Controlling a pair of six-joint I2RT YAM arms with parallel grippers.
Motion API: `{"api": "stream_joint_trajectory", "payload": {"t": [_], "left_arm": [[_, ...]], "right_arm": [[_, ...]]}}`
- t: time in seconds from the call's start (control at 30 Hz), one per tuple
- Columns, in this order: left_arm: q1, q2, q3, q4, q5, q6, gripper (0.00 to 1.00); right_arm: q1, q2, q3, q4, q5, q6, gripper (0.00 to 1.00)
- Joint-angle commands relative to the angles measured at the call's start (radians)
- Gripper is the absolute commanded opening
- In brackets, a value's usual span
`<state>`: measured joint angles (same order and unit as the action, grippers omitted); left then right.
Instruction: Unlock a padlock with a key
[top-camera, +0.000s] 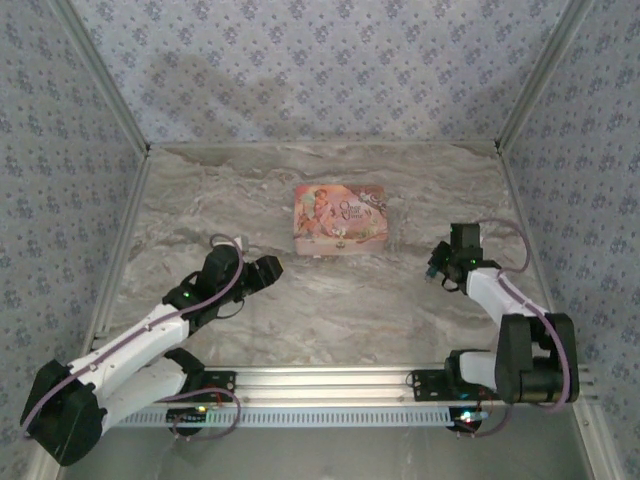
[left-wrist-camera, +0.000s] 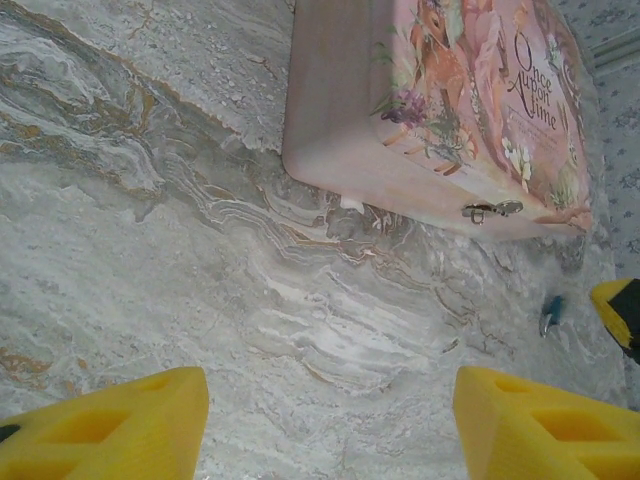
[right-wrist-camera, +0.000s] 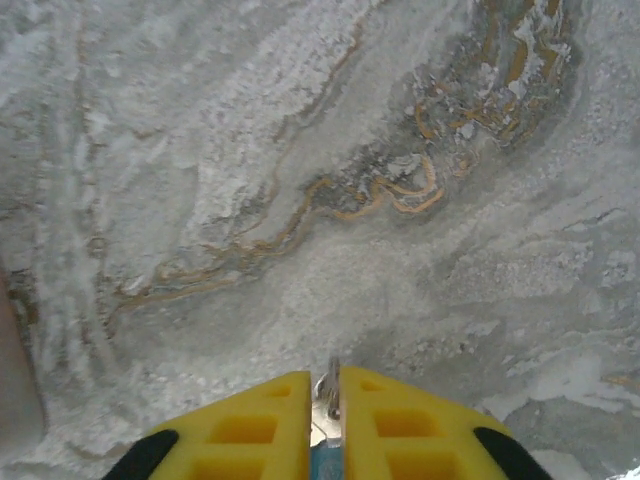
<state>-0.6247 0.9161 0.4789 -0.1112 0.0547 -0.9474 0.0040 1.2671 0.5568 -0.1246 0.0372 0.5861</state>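
From above, we see the left gripper (top-camera: 262, 272) and right gripper (top-camera: 437, 267) flanking the pink storybook box (top-camera: 340, 217). The left wrist view shows its own jaws spread and empty, with the blue-and-metal padlock (left-wrist-camera: 550, 313) just off the right claw's tip. The right wrist view shows that claw above it.

Pink storybook (top-camera: 340, 217) flat mid-desk (top-camera: 330, 305), toward far edge: obstacle. Passable bare marble between it and near edge, and toward left and right edges. Patterned walls (top-camera: 320, 70) closing far, left and right edges.
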Motion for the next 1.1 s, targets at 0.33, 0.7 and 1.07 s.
{"api": "stream_joint_trajectory", "payload": {"t": [0.33, 0.7, 1.07], "left_arm": [[-0.006, -0.043, 0.014, -0.031, -0.069, 0.007, 0.8], [0.109, 0.155, 0.342, -0.302, -0.292, 0.352, 0.98], [0.467, 0.183, 0.208, 0.103, -0.361, 0.725, 0.98]], "right_arm": [[-0.026, 0.007, 0.132, -0.072, 0.017, -0.008, 0.45], [0.006, -0.077, 0.22, -0.199, 0.188, -0.128, 1.0], [0.173, -0.03, 0.087, 0.262, 0.567, -0.465, 1.0]]}}
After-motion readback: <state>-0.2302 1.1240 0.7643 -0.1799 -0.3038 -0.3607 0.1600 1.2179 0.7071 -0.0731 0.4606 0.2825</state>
